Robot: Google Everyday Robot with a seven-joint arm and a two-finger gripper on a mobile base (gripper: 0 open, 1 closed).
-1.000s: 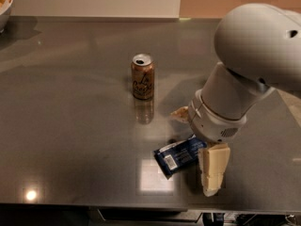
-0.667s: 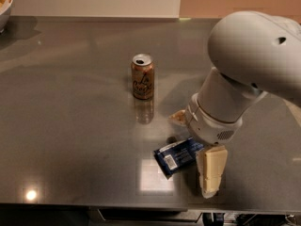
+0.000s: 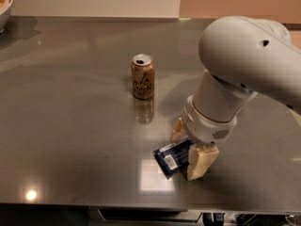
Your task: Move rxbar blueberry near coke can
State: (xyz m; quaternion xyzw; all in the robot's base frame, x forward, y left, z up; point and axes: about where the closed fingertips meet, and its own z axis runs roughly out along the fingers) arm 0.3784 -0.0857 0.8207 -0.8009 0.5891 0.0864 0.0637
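Note:
The rxbar blueberry (image 3: 170,158) is a dark-blue flat wrapper with a white barcode patch, lying on the grey table near its front edge. My gripper (image 3: 190,147) reaches down over the bar's right end. One cream fingertip (image 3: 178,131) is at the bar's far side and the other is at its near side, both still closing in on the wrapper. The white arm (image 3: 235,69) hides the rest of the bar's right end. The coke can is out of view. Only a brown-gold can (image 3: 142,76) with dark script stands upright, up and to the left of the bar.
A white bowl (image 3: 3,6) sits at the table's far left corner. The table's front edge (image 3: 141,207) runs just below the bar. A pale wall stands behind the table's back edge.
The arm has swung left and lowered. The two fingers have drawn closer together around the bar's right end. The bar and the brown-gold can have not moved.

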